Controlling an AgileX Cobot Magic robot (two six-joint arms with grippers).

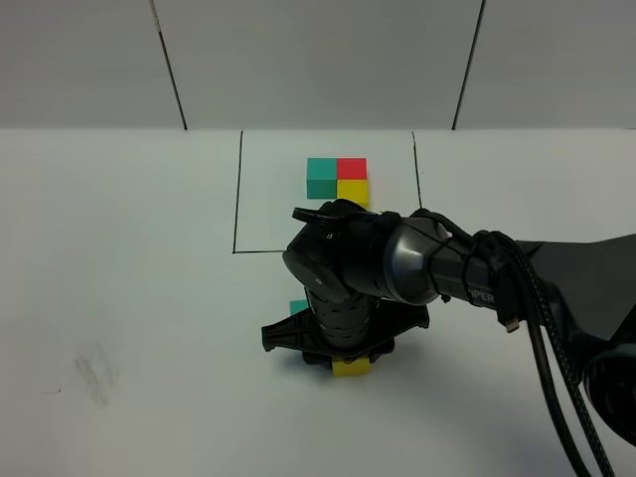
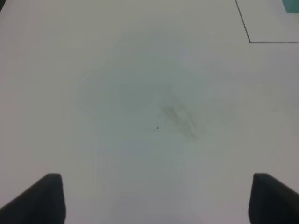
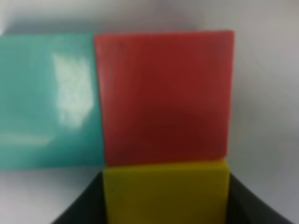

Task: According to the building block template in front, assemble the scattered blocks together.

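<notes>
The building block template [image 1: 337,179] lies at the back of the table: teal, red and yellow cubes in an L inside a thin black outline [image 1: 239,199]. My right gripper [image 1: 343,360] reaches across the middle and points down over the scattered blocks. In the exterior view, only the yellow block [image 1: 351,368] and a corner of the teal block [image 1: 298,307] show under it. In the right wrist view, the teal block [image 3: 49,100] and red block [image 3: 163,93] touch side by side. The yellow block [image 3: 166,193] sits against the red one, between my right gripper's fingers [image 3: 77,207]. My left gripper [image 2: 156,200] is open over bare table.
A grey smudge [image 1: 94,373] marks the white table at the front left and also shows in the left wrist view [image 2: 180,119]. The right arm's black cables [image 1: 556,378] hang at the front right. The outline's corner [image 2: 249,41] shows in the left wrist view.
</notes>
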